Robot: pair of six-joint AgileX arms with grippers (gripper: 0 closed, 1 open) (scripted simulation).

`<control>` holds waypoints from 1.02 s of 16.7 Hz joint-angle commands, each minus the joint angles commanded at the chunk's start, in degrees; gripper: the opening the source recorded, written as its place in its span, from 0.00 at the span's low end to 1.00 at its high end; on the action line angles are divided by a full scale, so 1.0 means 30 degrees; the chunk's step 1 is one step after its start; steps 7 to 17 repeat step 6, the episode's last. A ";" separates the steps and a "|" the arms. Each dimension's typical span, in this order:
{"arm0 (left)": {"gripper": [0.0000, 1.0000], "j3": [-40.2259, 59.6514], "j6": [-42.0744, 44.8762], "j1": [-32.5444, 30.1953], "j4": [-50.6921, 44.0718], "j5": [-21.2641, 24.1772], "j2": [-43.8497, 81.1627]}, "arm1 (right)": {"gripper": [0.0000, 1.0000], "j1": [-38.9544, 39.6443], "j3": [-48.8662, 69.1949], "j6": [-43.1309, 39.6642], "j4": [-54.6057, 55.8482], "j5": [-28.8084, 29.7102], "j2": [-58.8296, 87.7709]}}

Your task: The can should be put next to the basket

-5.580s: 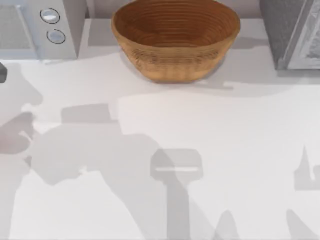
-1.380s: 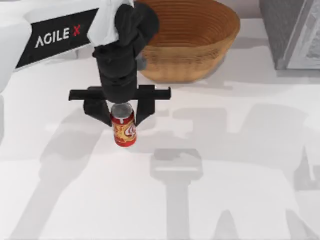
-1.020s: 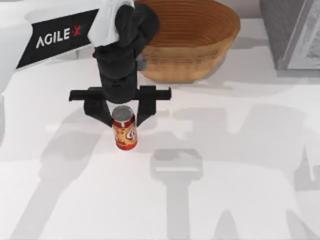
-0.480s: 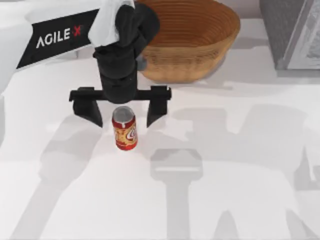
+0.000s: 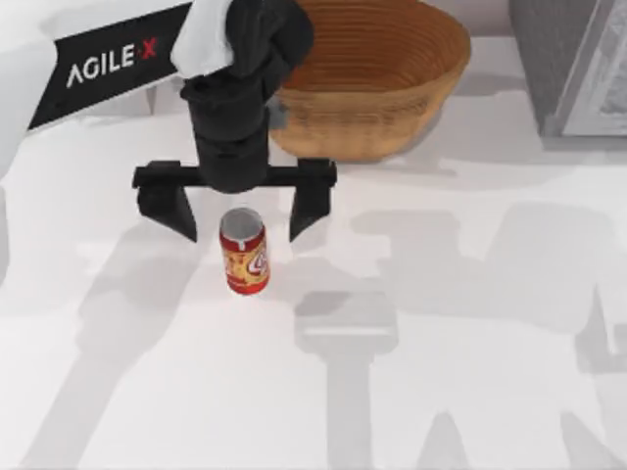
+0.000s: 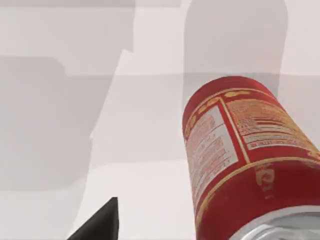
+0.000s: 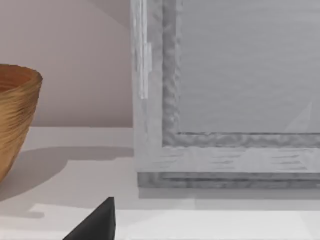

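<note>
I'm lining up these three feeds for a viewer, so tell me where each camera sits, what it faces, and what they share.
Top view: above the table, looking down at the upright can, the basket and my left arm's open left tool over the can.
Left wrist view: on my left wrist, facing down at the can; one dark fingertip shows.
Right wrist view: on my right wrist, facing the basket and a grey cabinet; one fingertip shows.
Shared: top and left wrist, the can; top and right wrist, the basket.

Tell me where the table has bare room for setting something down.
Bare table spans the front and the right, below the basket. It is crowded at left centre, where the left gripper hangs open over the upright can, beside the basket's left edge.
</note>
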 joint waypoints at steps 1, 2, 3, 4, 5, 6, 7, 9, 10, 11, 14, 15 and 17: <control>1.00 0.0277 0.0008 -0.0013 -0.0253 0.0001 -0.0065 | 1.00 0.0000 0.0000 0.0000 0.0000 0.0000 0.0000; 1.00 0.0547 0.0011 -0.0022 -0.0550 0.0001 -0.0118 | 1.00 0.0000 0.0000 0.0000 0.0000 0.0000 0.0000; 1.00 0.0844 -0.0011 -0.0004 -0.1000 -0.0001 -0.0132 | 1.00 0.0000 0.0000 0.0000 0.0000 0.0000 0.0000; 1.00 0.1197 -0.0016 -0.0006 -0.1403 -0.0003 -0.0189 | 1.00 0.0000 0.0000 0.0000 0.0000 0.0000 0.0000; 1.00 0.1420 -0.0003 -0.0006 -0.1626 -0.0002 -0.0285 | 1.00 0.0000 0.0000 0.0000 0.0000 0.0000 0.0000; 1.00 0.1460 0.0005 -0.0005 -0.1665 -0.0001 -0.0318 | 1.00 0.0000 0.0000 0.0000 0.0000 0.0000 0.0000; 1.00 0.1460 0.0005 -0.0005 -0.1665 -0.0001 -0.0318 | 1.00 0.0000 0.0000 0.0000 0.0000 0.0000 0.0000; 1.00 0.1460 0.0005 -0.0005 -0.1665 -0.0001 -0.0318 | 1.00 0.0000 0.0000 0.0000 0.0000 0.0000 0.0000; 1.00 0.1460 0.0005 -0.0005 -0.1665 -0.0001 -0.0318 | 1.00 0.0000 0.0000 0.0000 0.0000 0.0000 0.0000; 1.00 0.1460 0.0005 -0.0005 -0.1665 -0.0001 -0.0318 | 1.00 0.0000 0.0000 0.0000 0.0000 0.0000 0.0000; 1.00 0.1460 0.0005 -0.0005 -0.1665 -0.0001 -0.0318 | 1.00 0.0000 0.0000 0.0000 0.0000 0.0000 0.0000; 1.00 0.1460 0.0005 -0.0005 -0.1665 -0.0001 -0.0318 | 1.00 0.0000 0.0000 0.0000 0.0000 0.0000 0.0000; 1.00 0.1460 0.0005 -0.0005 -0.1665 -0.0001 -0.0318 | 1.00 0.0000 0.0000 0.0000 0.0000 0.0000 0.0000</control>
